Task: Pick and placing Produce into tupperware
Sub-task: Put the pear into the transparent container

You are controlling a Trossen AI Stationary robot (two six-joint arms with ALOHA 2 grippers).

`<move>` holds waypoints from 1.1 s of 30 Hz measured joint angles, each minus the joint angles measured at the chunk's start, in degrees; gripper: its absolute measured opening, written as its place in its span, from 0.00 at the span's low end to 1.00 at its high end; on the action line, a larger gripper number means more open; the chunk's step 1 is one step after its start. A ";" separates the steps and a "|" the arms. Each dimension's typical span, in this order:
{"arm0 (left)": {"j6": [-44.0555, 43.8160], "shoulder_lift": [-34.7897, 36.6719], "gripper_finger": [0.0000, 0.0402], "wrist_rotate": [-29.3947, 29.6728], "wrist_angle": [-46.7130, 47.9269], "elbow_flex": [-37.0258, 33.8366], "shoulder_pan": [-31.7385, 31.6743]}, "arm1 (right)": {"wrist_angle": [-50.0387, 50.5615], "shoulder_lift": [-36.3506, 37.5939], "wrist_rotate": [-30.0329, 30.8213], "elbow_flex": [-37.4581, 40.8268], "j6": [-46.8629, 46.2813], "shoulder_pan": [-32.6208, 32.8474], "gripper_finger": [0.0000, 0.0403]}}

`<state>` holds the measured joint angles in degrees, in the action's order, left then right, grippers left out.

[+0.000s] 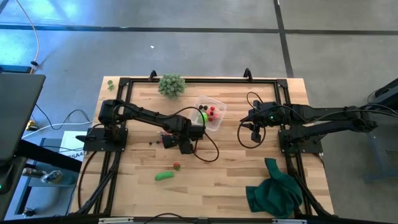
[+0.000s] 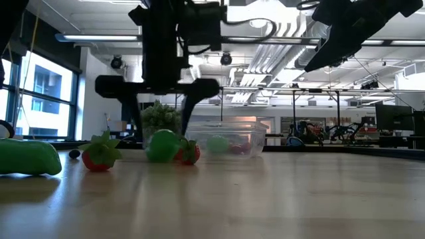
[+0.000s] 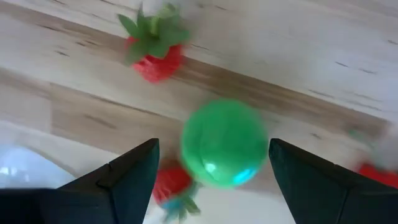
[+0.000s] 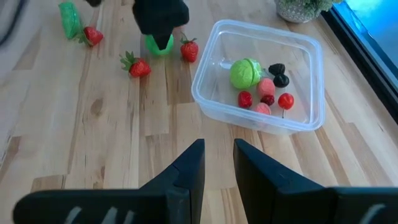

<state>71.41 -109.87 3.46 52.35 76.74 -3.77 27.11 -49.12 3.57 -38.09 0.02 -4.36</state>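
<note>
A bright green round piece of produce [image 3: 224,151] lies on the wooden table among three strawberries [image 3: 155,50] [image 4: 138,65] [image 4: 189,50]. My left gripper [image 3: 212,144] [image 2: 166,133] points straight down over it, open, one finger on either side of the piece with a gap on both sides. The clear tupperware [image 4: 208,93] stands beside it on the table and holds a green round piece [image 4: 245,73], red berries [image 4: 266,90] and dark berries [image 4: 278,74]. My right gripper [image 4: 217,149] hangs above the table right of the tupperware, open by a narrow gap, with nothing in it.
A green oblong piece [image 1: 163,176] and a strawberry [image 1: 176,165] lie nearer the front edge. A spiky pale-green potted plant sits at the far edge behind the tupperware. A dark green cloth [image 1: 273,190] lies at the front right. Black frame rails [image 1: 199,80] border the table.
</note>
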 joint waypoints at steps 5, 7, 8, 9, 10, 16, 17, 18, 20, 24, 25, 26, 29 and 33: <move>-1.15 -0.81 0.79 0.24 0.00 -0.06 0.00 | 0.05 0.02 0.02 0.00 0.01 0.00 0.19; -1.26 -1.02 0.82 0.24 1.01 -0.23 0.00 | 0.03 0.01 0.03 0.00 -0.01 -0.02 0.19; -1.25 -1.14 0.83 0.24 0.65 -0.20 0.00 | 0.02 0.02 0.04 0.00 -0.01 -0.02 0.19; -1.26 -1.45 0.84 0.24 0.06 -0.09 0.00 | 0.06 0.00 0.04 0.00 -0.01 0.00 0.19; -1.53 -1.76 0.85 0.24 -0.01 -0.09 0.00 | 0.04 0.00 0.03 0.00 -0.01 0.00 0.19; -5.65 -2.68 0.90 0.96 1.28 -0.23 0.00 | 0.07 0.00 0.04 0.00 0.01 -0.02 0.19; -5.93 -2.65 0.90 1.38 1.11 -0.22 0.00 | 0.07 0.00 0.04 0.00 0.01 -0.02 0.19; -6.10 -2.64 0.91 1.66 0.64 -0.17 0.00 | 0.07 0.00 0.04 0.00 -0.01 -0.01 0.19; -6.18 -2.64 0.91 2.11 0.65 -0.16 0.00 | 0.05 0.01 0.05 0.00 0.01 -0.01 0.19; -6.20 -2.64 0.91 3.30 0.75 -0.16 -0.46 | 0.09 0.02 0.07 0.00 0.01 -0.02 0.19; -6.18 -2.64 0.91 3.42 0.72 -0.16 -0.63 | 0.05 0.01 0.07 0.00 0.00 -0.01 0.19; -5.98 -2.64 0.91 3.52 0.50 -0.21 -1.01 | 0.00 0.02 0.07 0.00 -0.01 -0.02 0.19; -5.70 -2.62 0.91 3.69 -0.10 -0.46 -2.05 | 0.01 0.02 0.08 0.00 0.01 -0.02 0.19; -3.04 -2.62 0.91 3.55 -0.22 -0.47 -3.39 | 0.00 0.02 0.09 0.00 0.00 -0.01 0.19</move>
<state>68.37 -112.49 7.02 52.13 76.27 -7.17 27.11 -49.10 3.66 -38.09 0.02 -4.37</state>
